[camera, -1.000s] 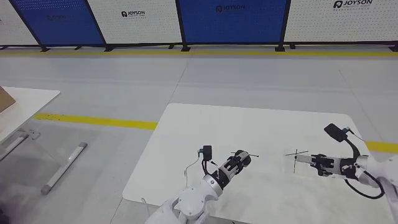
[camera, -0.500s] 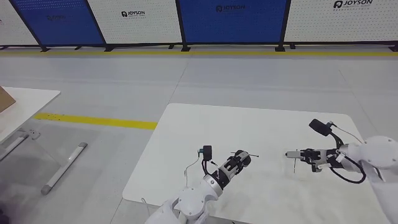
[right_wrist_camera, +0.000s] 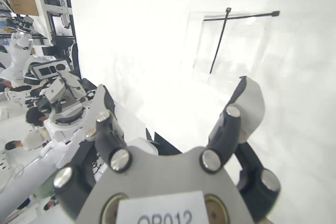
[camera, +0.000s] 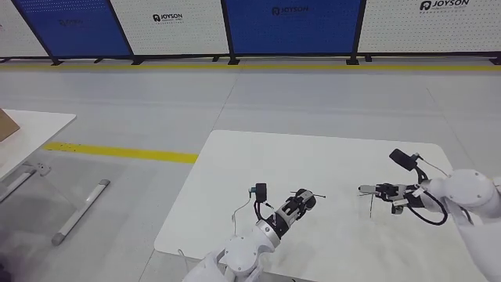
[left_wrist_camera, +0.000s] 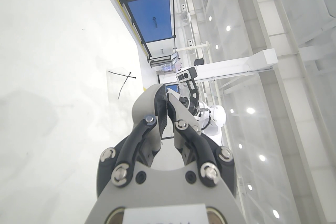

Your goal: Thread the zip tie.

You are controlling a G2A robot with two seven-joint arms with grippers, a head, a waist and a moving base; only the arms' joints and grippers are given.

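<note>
Two crossed zip ties lie flat on a clear sheet [right_wrist_camera: 236,57] on the table [camera: 313,157]. The right gripper [right_wrist_camera: 174,89] is spread wide and holds nothing. It stands just short of the ties.

The longer-showing zip tie [right_wrist_camera: 219,41] points its tail end at this gripper, its long axis running away from the fingers. The second zip tie [right_wrist_camera: 240,16] crosses it near the head.

The left gripper [left_wrist_camera: 166,96] is closed, with a zip tie held between its pads, and stands well apart from the crossed ties. The right arm is judged nearer for the pick-up.
</note>
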